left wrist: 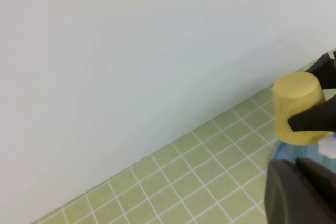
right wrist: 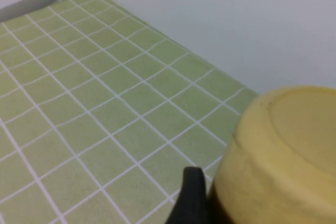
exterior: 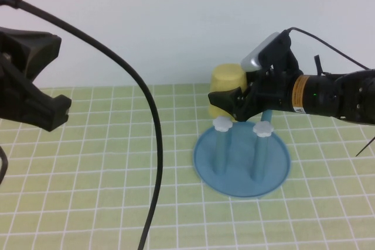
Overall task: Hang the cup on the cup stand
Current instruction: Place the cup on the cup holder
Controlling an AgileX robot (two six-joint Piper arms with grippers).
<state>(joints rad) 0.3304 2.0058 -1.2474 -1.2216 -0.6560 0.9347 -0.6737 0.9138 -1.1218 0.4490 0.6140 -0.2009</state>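
Note:
The pale-yellow cup (exterior: 227, 85) is upside down, up over the back left of the blue cup stand (exterior: 275, 168). My right gripper (exterior: 226, 95) is open at the cup's sides; one black finger (right wrist: 191, 198) shows beside the cup (right wrist: 283, 150) in the right wrist view. Two white-capped pegs (exterior: 222, 124) (exterior: 263, 129) stand in front; the rear pegs are mostly hidden behind the gripper. The cup's rim hangs about level with the caps. My left gripper (exterior: 41, 106) is raised at the far left, away from both. The left wrist view shows the cup (left wrist: 296, 103) and the stand's edge (left wrist: 294, 153).
A black cable (exterior: 153, 121) curves down across the left half of the green tiled mat (exterior: 88, 174). A white wall (exterior: 176, 21) closes the back of the table just behind the stand.

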